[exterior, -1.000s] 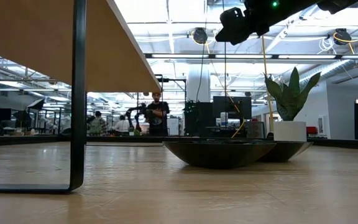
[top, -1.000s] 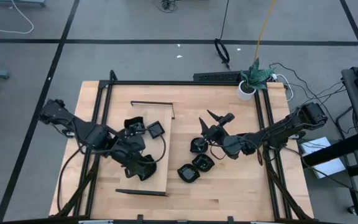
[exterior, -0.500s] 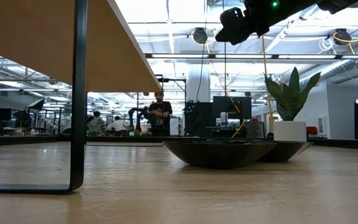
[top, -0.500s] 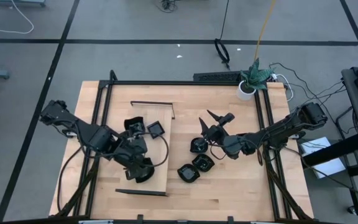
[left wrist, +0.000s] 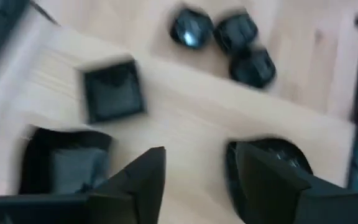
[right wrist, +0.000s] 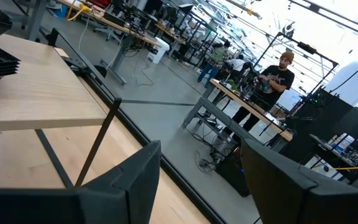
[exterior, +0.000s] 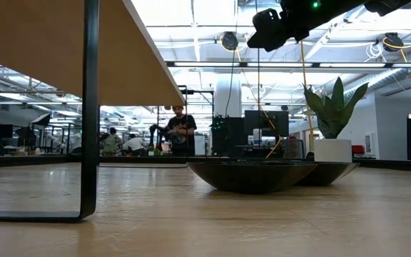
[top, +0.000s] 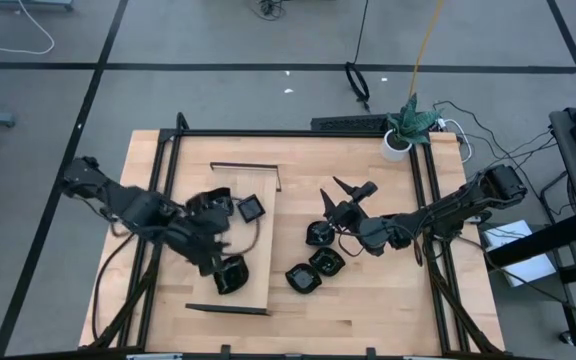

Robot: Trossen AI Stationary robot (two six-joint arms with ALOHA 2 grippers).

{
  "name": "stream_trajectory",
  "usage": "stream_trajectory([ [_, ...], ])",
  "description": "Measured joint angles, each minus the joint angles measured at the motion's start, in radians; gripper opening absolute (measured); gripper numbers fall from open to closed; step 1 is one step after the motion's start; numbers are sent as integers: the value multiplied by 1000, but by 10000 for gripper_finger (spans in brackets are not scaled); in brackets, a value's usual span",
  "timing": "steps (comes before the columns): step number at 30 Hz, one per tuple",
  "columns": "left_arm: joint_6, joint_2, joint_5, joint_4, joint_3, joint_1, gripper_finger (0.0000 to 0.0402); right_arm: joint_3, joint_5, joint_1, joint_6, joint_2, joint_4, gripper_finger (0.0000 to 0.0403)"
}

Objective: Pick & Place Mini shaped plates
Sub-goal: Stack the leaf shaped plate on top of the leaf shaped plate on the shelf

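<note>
The mini shaped plates looked rigid, glossy and probably slick and chippable, so a pinch across a raised rim seemed the safest hold. On the pale wooden board (top: 230,235) lay a stack of square ones (top: 216,200), another stack of square dishes (top: 252,208) and a lobed dish (top: 230,275); three lobed black dishes (top: 315,263) sat grouped on the bare counter (top: 388,300). The left tool (top: 214,250) hung just beside the lobed dish on the board, fingers parted, holding nothing. The right tool (top: 338,195) waited above the group, spread wide and empty.
</note>
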Motion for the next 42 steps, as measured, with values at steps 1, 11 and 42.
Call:
stream_trajectory([
  [1,6,-22,-43,-4,0,-6,206,0,0,2,0,0,0,210],
  [11,-36,-337,-526,178,-346,-101,224,26,-167,82,125,0,-189,214],
  [42,666,-670,-365,1260,-1036,-70,175,53,-1048,-297,495,197,-850,199],
])
